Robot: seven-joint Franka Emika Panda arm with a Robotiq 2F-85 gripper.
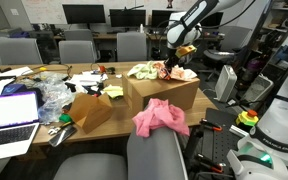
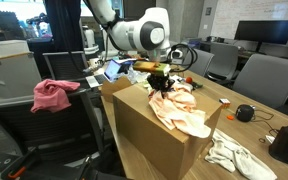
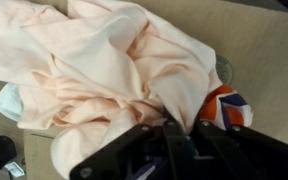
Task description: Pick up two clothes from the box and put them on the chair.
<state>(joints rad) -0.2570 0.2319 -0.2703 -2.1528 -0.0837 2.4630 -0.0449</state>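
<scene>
Where the pale peach garment with orange-and-navy lettering (image 3: 104,60) lies heaped on the closed top of the large brown cardboard box (image 2: 149,135), the black two-fingered gripper (image 3: 176,128) stands with its jaws pressed together on a fold of that cloth. In the wrist view the fabric bunches around the fingertips, and a patch of the orange and navy print shows just beside them. In an exterior view the garment (image 2: 181,108) spills over the box's edge and hangs partway down its side, while the gripper (image 2: 164,84) points down into it from above.

The bright pink soft garment (image 1: 161,117) is out of the box, draped over the top of the tall rounded backrest of the big grey office chair (image 1: 154,155), which stands near the box.

A crumpled pale yellow-green cloth (image 1: 141,71) rests at one end of the box top, beside the peach garment. A smaller brown cardboard box (image 1: 92,110) sits next to the large one on the cluttered table, and an open silver laptop (image 1: 9,112) lies further along. A rumpled white cloth (image 2: 234,155) lies on the tabletop near the large box.
</scene>
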